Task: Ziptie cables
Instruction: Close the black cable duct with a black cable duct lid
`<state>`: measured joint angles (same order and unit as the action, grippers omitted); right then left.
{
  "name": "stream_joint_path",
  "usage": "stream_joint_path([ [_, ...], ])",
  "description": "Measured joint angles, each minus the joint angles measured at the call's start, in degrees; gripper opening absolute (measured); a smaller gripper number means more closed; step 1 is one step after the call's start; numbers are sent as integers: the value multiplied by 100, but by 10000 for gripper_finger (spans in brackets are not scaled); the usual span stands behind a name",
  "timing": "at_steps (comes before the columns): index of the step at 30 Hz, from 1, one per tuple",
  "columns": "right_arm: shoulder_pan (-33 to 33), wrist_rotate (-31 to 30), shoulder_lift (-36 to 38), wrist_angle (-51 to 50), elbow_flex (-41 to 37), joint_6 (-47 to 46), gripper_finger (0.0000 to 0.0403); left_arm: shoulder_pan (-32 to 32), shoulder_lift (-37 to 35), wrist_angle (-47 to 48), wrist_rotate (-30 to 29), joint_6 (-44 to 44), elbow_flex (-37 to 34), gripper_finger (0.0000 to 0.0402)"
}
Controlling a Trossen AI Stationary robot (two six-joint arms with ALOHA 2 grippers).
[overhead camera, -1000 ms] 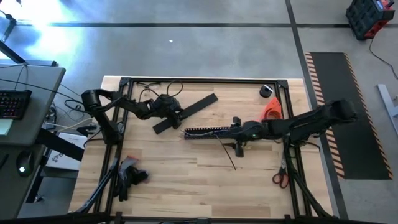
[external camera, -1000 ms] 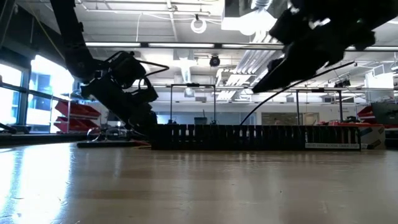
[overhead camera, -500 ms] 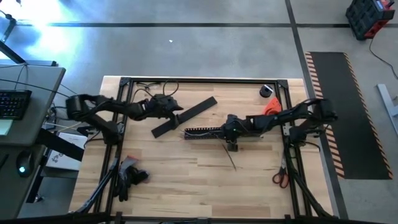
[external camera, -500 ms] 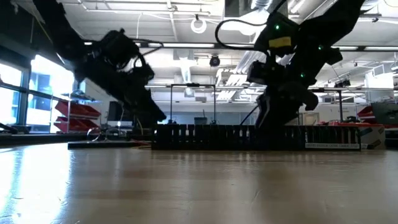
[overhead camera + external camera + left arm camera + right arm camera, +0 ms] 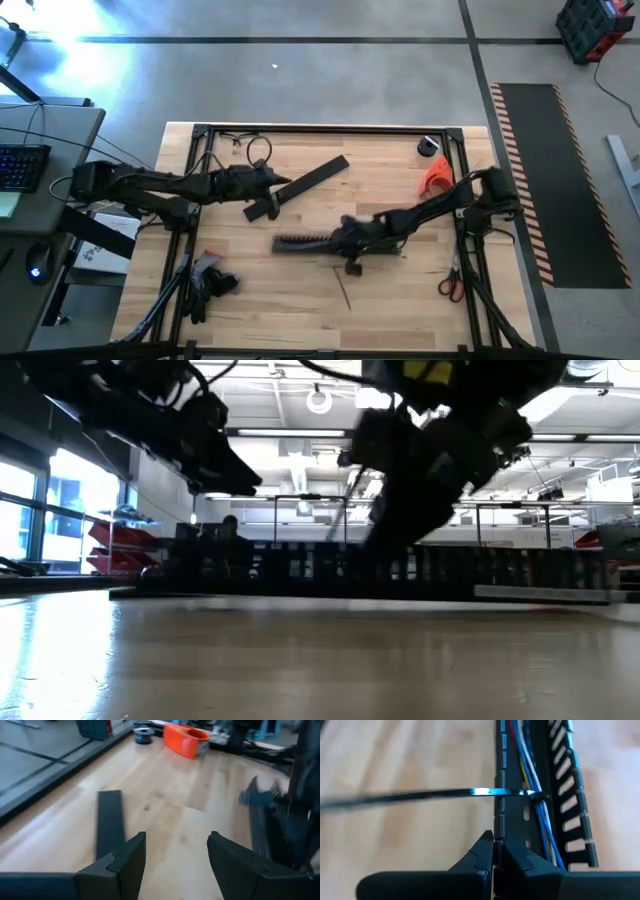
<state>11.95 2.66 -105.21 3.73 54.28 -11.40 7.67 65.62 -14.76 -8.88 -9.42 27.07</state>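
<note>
Two arms: both worked over the tabletop (image 5: 400, 290), the slotted duct (image 5: 305, 242) serving as landmark.
Left tool (image 5: 176, 851): fingers spread with nothing between them, hovering over the flat black strip (image 5: 300, 184) behind the duct.
Left arm change: a second earlier its wrist sat folded near the rear rail; since then it had risen well above the tabletop.
Slotted duct: earlier it lay further back and to the right; it had since slid forward and leftward, dragged by the right arm.
Cables (image 5: 536, 795): blue, white and yellow wires lay inside the duct's channel, running along it.
Zip tie (image 5: 445, 795): a thin dark strand crossed the duct's wall and met the wires; whether it looped them I cannot tell.
Right tool (image 5: 497, 851): fingers pressed together on the duct's near wall, near the duct's middle in the overhead view.
Meaning: the duct appeared to be getting repositioned; the tie did not yet look cinched.
Orange object (image 5: 437, 178): unmoved, well right of the duct.
</note>
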Motion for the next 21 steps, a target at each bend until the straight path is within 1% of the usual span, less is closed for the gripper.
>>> stream_joint_path([
  [6,324,105,-1109,-66,1281,10,3,-875,-24,319,-542,-406,4,188],
  [8,359,133,-1327,-152,1614,30,8,-1140,-24,535,-807,-541,4,188],
  [10,360,245,-1432,-383,1922,123,23,-1364,-22,681,-1103,-701,4,188],
  [13,358,248,-1398,-780,2281,400,63,-1619,-26,713,-1440,-872,9,188],
  [16,291,254,-1216,-1270,2596,796,117,-1774,-80,716,-1747,-949,9,188],
  [19,116,258,-973,-1938,2899,1447,174,-1852,-204,782,-2028,-1044,15,188],
  [21,-79,256,-769,-2185,2960,1982,207,-1880,-303,790,-2086,-1087,15,188],
])
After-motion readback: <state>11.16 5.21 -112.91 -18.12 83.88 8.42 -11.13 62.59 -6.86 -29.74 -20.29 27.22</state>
